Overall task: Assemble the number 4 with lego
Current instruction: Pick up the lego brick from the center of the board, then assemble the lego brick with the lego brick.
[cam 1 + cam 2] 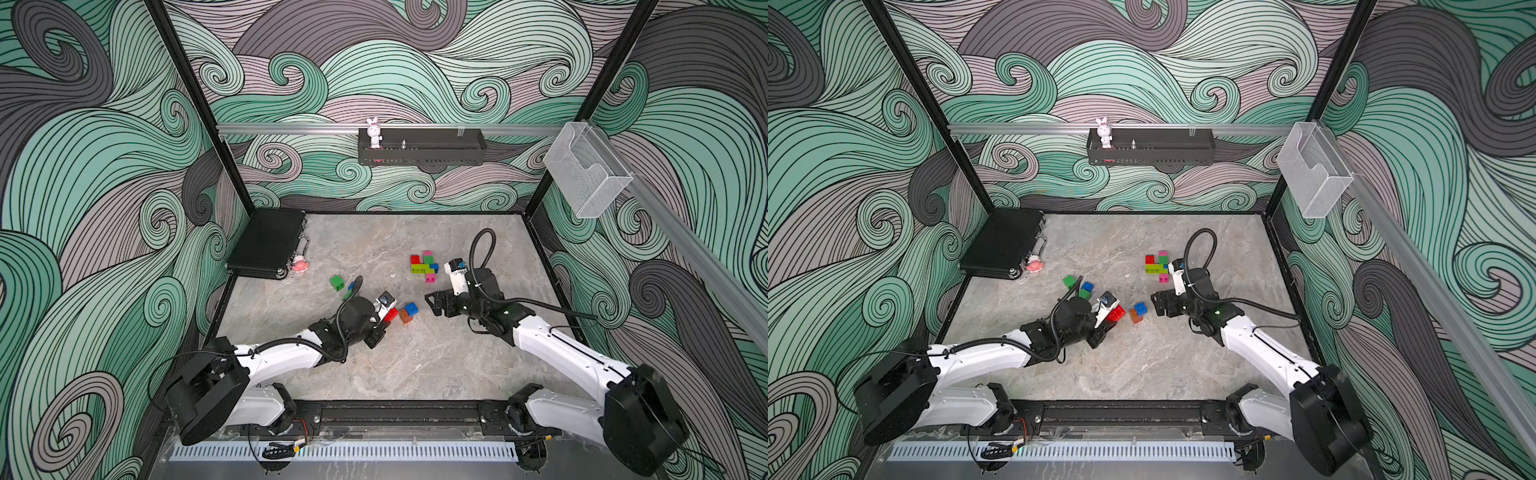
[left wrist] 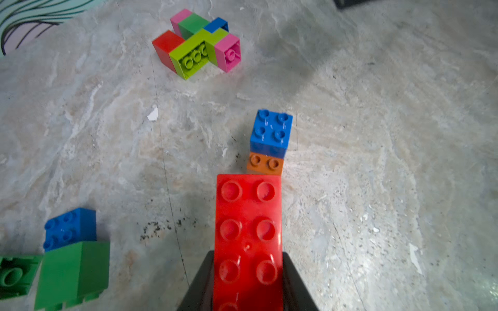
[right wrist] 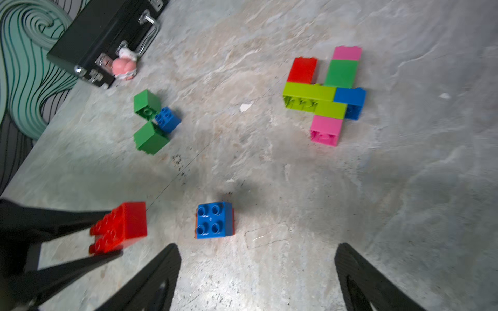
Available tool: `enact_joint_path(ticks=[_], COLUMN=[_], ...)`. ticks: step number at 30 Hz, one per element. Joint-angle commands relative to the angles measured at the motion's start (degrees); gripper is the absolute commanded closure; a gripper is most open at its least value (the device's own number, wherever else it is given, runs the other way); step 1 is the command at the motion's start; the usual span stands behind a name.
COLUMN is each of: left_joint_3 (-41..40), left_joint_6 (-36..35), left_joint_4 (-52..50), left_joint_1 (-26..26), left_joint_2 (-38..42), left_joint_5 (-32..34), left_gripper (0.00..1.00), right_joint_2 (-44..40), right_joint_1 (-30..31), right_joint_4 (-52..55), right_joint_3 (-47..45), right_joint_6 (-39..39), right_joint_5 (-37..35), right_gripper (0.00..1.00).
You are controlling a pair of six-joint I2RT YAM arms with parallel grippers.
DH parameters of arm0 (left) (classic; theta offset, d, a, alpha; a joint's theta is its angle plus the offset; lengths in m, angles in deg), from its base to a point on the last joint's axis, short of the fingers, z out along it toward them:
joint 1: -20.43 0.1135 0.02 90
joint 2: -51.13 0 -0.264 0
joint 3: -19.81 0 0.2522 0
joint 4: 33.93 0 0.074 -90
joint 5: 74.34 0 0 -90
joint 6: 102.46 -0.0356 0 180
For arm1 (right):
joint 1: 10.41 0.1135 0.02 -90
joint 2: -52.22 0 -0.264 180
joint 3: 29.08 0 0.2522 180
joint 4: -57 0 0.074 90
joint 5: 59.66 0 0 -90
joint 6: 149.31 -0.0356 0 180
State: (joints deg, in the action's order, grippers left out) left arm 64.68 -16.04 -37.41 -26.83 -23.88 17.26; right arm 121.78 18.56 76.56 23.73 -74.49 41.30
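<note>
My left gripper [image 2: 248, 254] is shut on a long red lego brick [image 2: 248, 223], studs up, held just above the table; in both top views it sits at the centre [image 1: 390, 314] [image 1: 1116, 312]. Just beyond the brick's tip stands a blue brick on an orange one [image 2: 269, 137] [image 1: 409, 311]. A joined flat cluster of red, lime, green, blue and pink bricks [image 1: 424, 267] [image 3: 326, 94] lies farther back. My right gripper [image 3: 258, 246] [image 1: 434, 305] hangs open near the blue-orange stack [image 3: 214, 219], with nothing between its fingers.
Two green bricks and a blue one [image 3: 155, 121] [image 1: 337, 282] lie loose to the left. A black case [image 1: 268, 243] and a pink toy figure [image 1: 300, 264] sit at the back left. A small white scrap [image 3: 245, 107] lies on the marble table.
</note>
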Motion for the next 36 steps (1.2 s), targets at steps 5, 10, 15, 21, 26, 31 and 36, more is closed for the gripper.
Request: enact_joint_path(ticks=[5, 10, 15, 21, 26, 31, 36], left_joint_3=[6.8, 7.1, 9.2, 11.7, 12.4, 12.8, 12.3], left_joint_6=[-1.4, -4.6, -7.9, -7.8, -8.3, -8.6, -8.2], left_joint_4=[-0.5, -1.9, -7.3, -9.7, -9.1, -9.0, -7.9], left_joint_1=[2.0, 2.0, 2.2, 2.1, 2.2, 2.1, 2.1], left_joint_2=[-6.1, -7.5, -8.7, -12.1, -13.3, -14.5, -14.4], left_joint_5=[-3.1, -6.1, -6.4, -7.3, -7.5, -8.2, -8.6], left_gripper=[1.0, 1.0, 1.0, 1.0, 1.0, 1.0, 1.0], right_joint_2=[3.9, 6.1, 8.6, 12.2, 16.8, 20.1, 21.8], right_joint_1=[-0.1, -0.2, -0.2, -0.2, -0.2, -0.2, -0.2], right_joint_4=[3.7, 5.7, 6.8, 5.8, 6.2, 5.7, 5.5], right_joint_3=[4.4, 6.1, 7.2, 8.9, 11.3, 13.0, 13.7], right_joint_6=[0.4, -0.6, -2.9, -4.4, -4.8, -5.3, -5.0], right_joint_5=[7.3, 8.7, 9.0, 12.8, 18.4, 22.0, 23.7], right_gripper=[0.16, 0.23, 0.31, 0.51, 0.64, 0.72, 0.79])
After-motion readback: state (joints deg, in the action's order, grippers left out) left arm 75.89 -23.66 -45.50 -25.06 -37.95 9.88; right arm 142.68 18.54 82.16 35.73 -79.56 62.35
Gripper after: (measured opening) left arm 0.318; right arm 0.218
